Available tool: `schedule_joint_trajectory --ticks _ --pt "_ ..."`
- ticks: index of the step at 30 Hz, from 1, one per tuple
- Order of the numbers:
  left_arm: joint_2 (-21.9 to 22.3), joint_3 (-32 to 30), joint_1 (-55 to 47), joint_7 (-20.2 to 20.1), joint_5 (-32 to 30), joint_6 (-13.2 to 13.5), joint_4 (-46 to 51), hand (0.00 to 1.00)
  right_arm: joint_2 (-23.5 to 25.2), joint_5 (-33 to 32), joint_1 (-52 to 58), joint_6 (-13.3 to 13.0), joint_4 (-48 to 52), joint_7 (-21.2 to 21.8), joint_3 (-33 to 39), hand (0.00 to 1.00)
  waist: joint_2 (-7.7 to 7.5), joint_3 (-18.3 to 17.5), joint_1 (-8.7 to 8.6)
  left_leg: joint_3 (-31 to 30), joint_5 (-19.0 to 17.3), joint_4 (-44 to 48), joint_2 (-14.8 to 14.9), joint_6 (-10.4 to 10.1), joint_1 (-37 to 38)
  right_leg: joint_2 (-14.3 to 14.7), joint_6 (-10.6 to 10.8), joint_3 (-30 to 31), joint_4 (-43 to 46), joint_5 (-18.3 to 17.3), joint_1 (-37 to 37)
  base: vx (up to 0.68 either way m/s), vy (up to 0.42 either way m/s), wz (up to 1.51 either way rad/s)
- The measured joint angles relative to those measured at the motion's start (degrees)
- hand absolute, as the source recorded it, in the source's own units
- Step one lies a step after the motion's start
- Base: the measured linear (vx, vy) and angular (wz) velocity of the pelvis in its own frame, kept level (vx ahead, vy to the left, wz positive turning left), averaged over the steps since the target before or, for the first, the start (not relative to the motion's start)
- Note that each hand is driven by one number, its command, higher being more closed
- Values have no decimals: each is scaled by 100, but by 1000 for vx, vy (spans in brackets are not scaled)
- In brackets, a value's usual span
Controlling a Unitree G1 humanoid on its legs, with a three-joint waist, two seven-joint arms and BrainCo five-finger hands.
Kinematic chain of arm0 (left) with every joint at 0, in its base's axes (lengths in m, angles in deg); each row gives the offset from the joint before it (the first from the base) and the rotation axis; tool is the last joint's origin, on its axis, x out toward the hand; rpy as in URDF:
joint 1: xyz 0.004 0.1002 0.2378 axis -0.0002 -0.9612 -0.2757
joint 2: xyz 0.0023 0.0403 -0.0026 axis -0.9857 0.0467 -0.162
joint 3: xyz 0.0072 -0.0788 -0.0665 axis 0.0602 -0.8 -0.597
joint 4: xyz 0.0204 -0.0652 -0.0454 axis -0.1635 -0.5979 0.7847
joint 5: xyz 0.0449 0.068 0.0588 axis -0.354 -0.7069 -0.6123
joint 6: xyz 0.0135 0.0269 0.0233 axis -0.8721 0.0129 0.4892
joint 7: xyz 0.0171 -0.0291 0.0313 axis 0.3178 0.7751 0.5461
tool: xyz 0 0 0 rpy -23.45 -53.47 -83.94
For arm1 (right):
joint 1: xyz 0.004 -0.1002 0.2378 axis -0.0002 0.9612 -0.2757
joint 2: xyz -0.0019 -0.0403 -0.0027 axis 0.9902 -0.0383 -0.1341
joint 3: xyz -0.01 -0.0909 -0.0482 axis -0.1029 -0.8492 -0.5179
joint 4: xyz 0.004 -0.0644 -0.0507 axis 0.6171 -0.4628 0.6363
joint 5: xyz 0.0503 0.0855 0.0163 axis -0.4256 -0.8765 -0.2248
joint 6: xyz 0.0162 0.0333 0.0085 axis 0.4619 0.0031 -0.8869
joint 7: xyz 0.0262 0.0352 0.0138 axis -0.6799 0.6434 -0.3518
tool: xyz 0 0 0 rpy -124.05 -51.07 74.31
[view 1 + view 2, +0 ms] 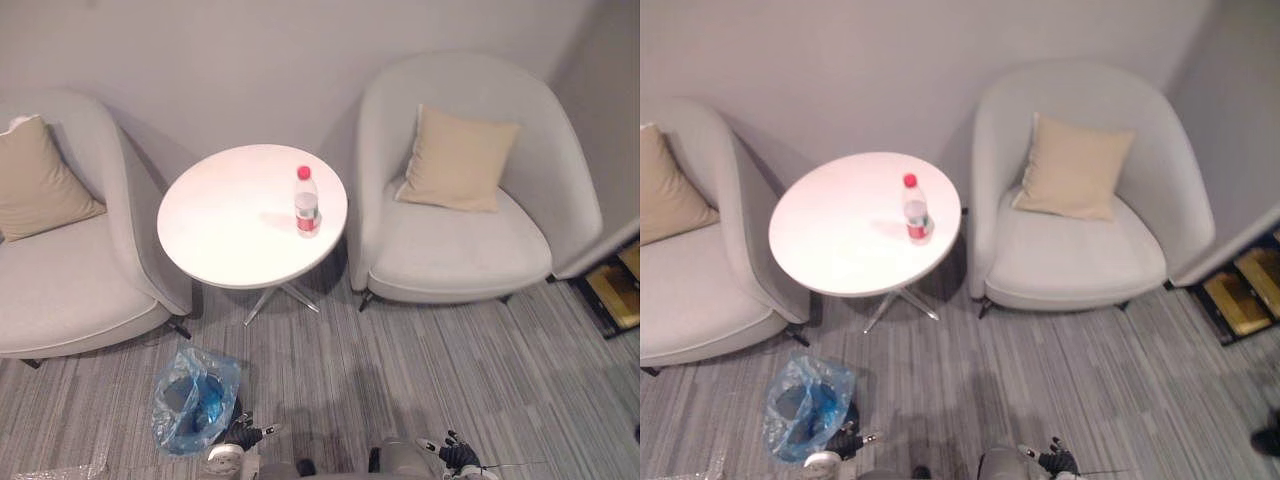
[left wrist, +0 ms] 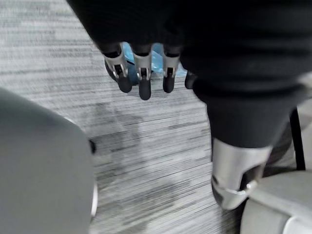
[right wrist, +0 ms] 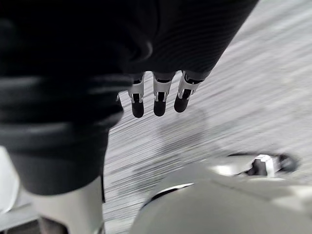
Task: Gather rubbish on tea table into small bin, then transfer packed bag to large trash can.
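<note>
Carpet [image 1: 420,390]: grey, striped, and it carries everything we list below.

Right chair [image 1: 455,255]: pale grey tub armchair standing against the wall, just beside the table.

Left chair [image 1: 70,290]: the same kind, on the table's other side. Its arm stands close to the table's edge.

Table [image 1: 225,235]: round white top on a splayed metal foot, between the two chairs.

Right cushion [image 1: 458,160]: beige, leaning upright against the right chair's back.

Left cushion [image 1: 35,185]: beige, leaning in the left chair's back corner.

Bag [image 1: 193,402]: translucent blue plastic standing on the carpet in front of the table, well apart from its top. The mouth is open upward. We see something dark inside and cannot tell what it is.

Bottle [image 1: 307,202]: clear plastic with a red cap and a red label. It stands upright on the table, toward the side by the right chair.

Left hand [image 1: 243,433]: low over the carpet, just beside the bag. In its wrist view the fingers [image 2: 141,73] hang relaxed and grasp nothing, with the blue bag showing past them.

Right hand [image 1: 458,455]: low over the carpet, well apart from the bag. Its fingers [image 3: 158,97] hang straight, released and holding nothing.
</note>
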Motion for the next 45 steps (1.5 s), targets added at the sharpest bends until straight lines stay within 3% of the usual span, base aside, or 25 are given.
schedule_joint_trajectory --ticks 1,2,3,4,5,6,8,12,14,15,18,19,20,22,24,26,30,32,34,36,45 --pt "9 -8 0 0 -1 1 4 0 -2 -2 -1 0 14 -2 0 0 13 7 -10 -46 -10 1 47 -17 38 73 2 88 -229 92 -46 374 -193 54" --pt "13 -32 -18 -3 -5 1 5 0 14 -9 10 -1 33 -5 -5 0 5 5 -46 -203 -65 9 142 -112 146 236 50 380 -1091 592 -101 380 -233 81" --pt "-44 -43 -39 -10 -12 16 19 0 80 -14 116 -2 32 -1 -41 0 -157 -50 -58 -376 -253 66 61 -396 194 170 46 661 -2007 1734 -8 391 -246 84" --pt "-42 -63 -23 -13 -16 11 -10 0 52 -23 127 -1 15 6 -18 0 -143 -60 -60 -468 -342 65 109 -481 263 190 -149 595 -1908 1793 17 317 -202 57" --pt "93 -92 -12 -13 -18 12 -36 0 -75 -21 113 12 -7 8 9 0 102 -84 -21 -538 -416 66 331 -514 296 346 -164 507 -1793 1777 41 305 -167 38" --pt "205 -176 -17 -25 -114 24 -35 0 -142 -22 108 7 -14 18 14 0 232 -81 -18 -638 -372 91 447 -585 294 384 -274 327 -1833 1620 144 403 -247 45" --pt "313 -347 2 -22 -132 19 -44 0 -170 -29 102 7 -35 23 55 0 325 -57 -25 -660 -264 218 569 -760 318 441 -390 139 -1933 1508 384 325 -231 51" --pt "359 -541 18 -20 -210 29 161 0 -131 -42 118 30 -30 -9 -37 0 154 40 7 -328 -148 2179 827 -1100 -433 387 -533 -213 -2334 1235 1122 163 -162 57" --pt "379 -537 8 -20 -224 27 240 0 -151 -63 127 35 -30 -14 -29 0 195 18 14 135 -259 2462 1005 -993 -717 382 -538 -340 -2441 1186 1292 102 -41 35" --pt "385 -531 10 -22 -225 29 243 0 -148 -65 126 50 -34 -17 -17 0 190 18 19 358 -338 2291 1013 -870 -835 328 -520 -411 -2528 1180 1405 108 12 21" --pt "361 -510 47 -17 -232 29 238 0 -114 -63 122 55 -36 -21 -7 0 121 35 22 446 -277 1296 771 -857 -965 89 -385 -505 -2604 1156 1618 114 69 18" --pt "364 -457 61 -16 -240 27 227 0 -134 -61 128 54 -38 -18 -12 0 134 29 24 383 56 602 620 -895 -967 9 -271 -508 -2607 1130 1713 170 159 11" --pt "362 -403 68 -25 -242 28 189 0 -176 -48 132 57 -66 -24 -61 0 175 5 67 303 656 291 567 -847 -988 44 -149 -443 -2610 1095 1787 158 144 1" --pt "281 -278 57 -7 -262 29 95 0 -160 4 118 61 -108 -43 -202 0 109 -136 83 305 683 182 440 -821 -888 -37 -80 -338 -2682 1114 1805 172 144 -1" --pt "74 -185 73 -10 -352 17 0 0 -22 130 80 54 -108 -72 -256 0 -128 -191 75 296 735 -55 245 -741 -781 -200 5 -350 -2837 1108 1895 152 150 12" --pt "-2 -122 72 -9 -375 9 -47 0 13 240 54 54 -108 -117 -309 0 -189 -217 80 278 774 -204 151 -680 -683 -264 50 -383 -2945 1120 1988 94 81 13" --pt "-107 -35 51 -3 -480 -30 -102 0 -238 517 -114 99 80 -126 -589 0 -156 -244 90 165 862 -566 13 -565 -418 -329 89 -415 -3055 1093 2139 46 36 12" --pt "-115 -27 49 -58 -506 -46 -89 0 -578 551 -75 218 1236 52 -930 0 -133 -252 84 162 955 -732 -6 -559 -423 -323 90 -407 -3065 1095 2055 0 0 0" --pt "-113 -13 48 -115 -507 -64 -72 0 -854 560 117 28 3087 92 -1090 0 -114 -267 82 157 1040 -902 27 -573 -435 -276 88 -386 -3068 1097 1952 5 -19 -1" --pt "-116 29 26 -113 -520 -67 -27 0 -821 560 16 -140 3447 102 -1086 0 -127 -287 82 152 1065 -985 57 -586 -412 -229 82 -375 -3105 1100 1953 23 -45 -2" --pt "-114 29 -59 -115 -642 -46 97 0 -634 907 -380 -192 3287 -30 -1361 0 -170 -319 120 109 1066 -1054 69 -584 -474 -181 18 -284 -3268 1207 1982 59 -7 0"
